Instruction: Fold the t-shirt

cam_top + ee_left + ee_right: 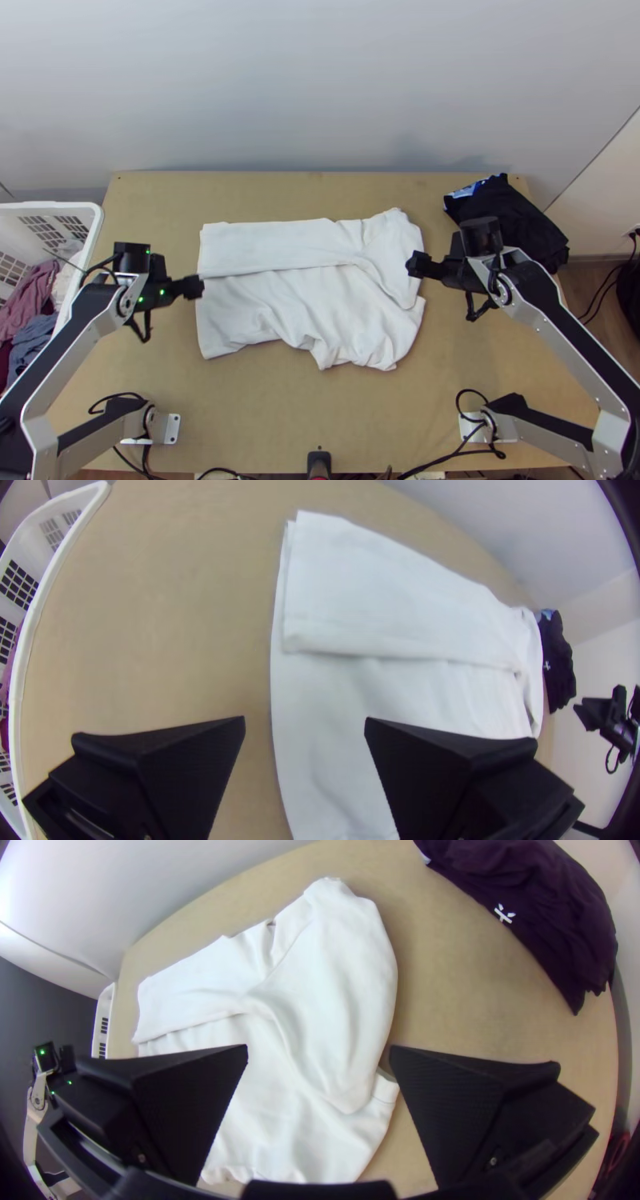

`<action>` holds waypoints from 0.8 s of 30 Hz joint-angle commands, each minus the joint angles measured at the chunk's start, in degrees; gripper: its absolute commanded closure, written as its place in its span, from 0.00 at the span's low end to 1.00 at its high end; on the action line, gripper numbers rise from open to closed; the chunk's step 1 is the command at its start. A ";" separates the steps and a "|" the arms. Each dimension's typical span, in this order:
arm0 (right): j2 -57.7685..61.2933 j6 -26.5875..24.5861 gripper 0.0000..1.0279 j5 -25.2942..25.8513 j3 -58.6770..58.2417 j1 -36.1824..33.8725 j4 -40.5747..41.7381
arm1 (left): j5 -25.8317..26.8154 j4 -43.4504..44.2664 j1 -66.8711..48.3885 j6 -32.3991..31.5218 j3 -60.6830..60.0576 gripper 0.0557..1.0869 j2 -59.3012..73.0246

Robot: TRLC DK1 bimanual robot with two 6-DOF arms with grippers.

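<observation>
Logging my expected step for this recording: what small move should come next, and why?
Probably bring the left gripper and the right gripper, jaws open, to the near corners of the white t-shirt. Its far side lies folded inward in a strip, while the near edge runs wavy and is not folded over; both grippers are at its two ends, holding nothing.

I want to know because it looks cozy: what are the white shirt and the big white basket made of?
The white shirt looks like soft, dull cloth, maybe cotton, because it bends into loose wrinkles. The basket looks like smooth, hard plastic: its rim keeps its curved shape, and its sides have neat little square holes.
</observation>
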 commanded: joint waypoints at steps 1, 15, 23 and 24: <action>-2.90 0.13 0.04 1.60 0.18 0.30 -3.45 | 2.63 -15.14 -2.68 4.13 -1.16 0.15 -5.51; -4.83 -2.77 0.04 1.78 0.09 5.30 -11.54 | 0.26 -17.34 -13.14 0.08 -6.87 0.15 -0.14; -4.57 -4.96 0.04 0.90 -0.08 9.52 -15.23 | 0.08 -10.40 -13.49 -2.29 -9.25 0.49 2.58; -4.30 -5.40 0.04 0.55 -0.17 10.31 -16.11 | 0.08 -9.17 -13.58 -2.82 -9.60 0.57 2.49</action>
